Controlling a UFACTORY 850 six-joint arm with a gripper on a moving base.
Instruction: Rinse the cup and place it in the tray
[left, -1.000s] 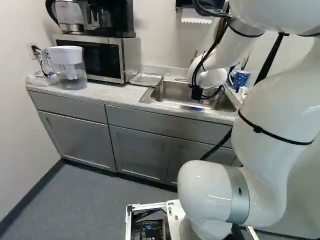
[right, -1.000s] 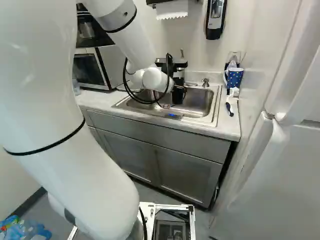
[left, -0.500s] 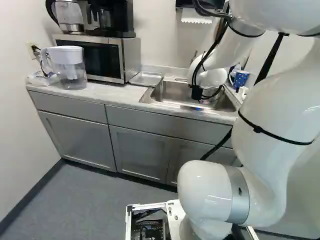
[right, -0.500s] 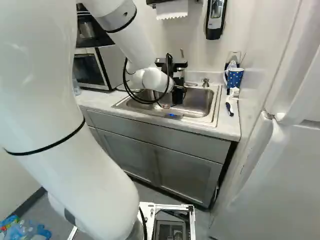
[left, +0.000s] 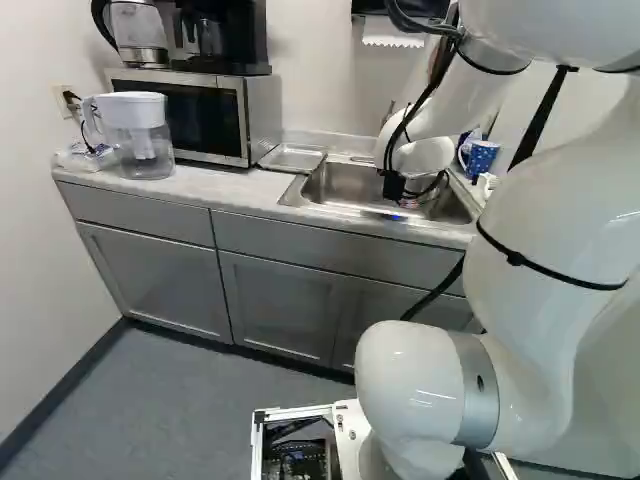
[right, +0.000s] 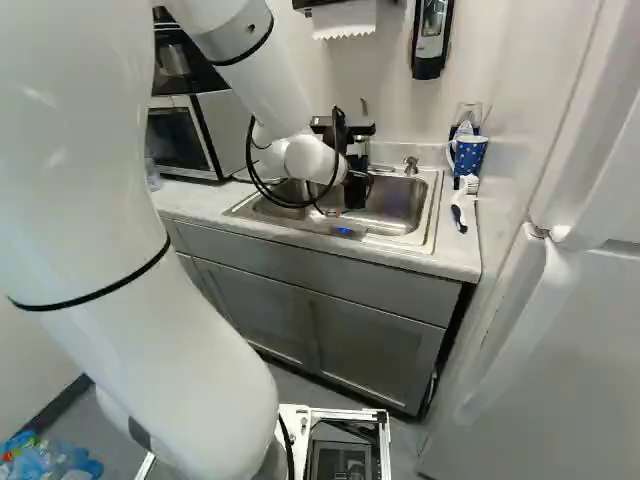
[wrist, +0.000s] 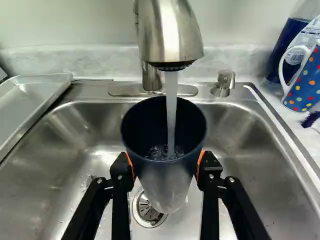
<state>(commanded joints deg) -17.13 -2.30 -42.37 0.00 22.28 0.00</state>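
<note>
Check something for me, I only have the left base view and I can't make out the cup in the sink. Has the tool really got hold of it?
Observer: Yes. In the wrist view the tool is shut on the cup, one finger against each side.
Operator: Is any water going in?
Observer: It is. A stream of water runs from the faucet into the cup's open mouth.
Operator: And what's below it?
Observer: The drain, partly hidden by the cup.
</note>
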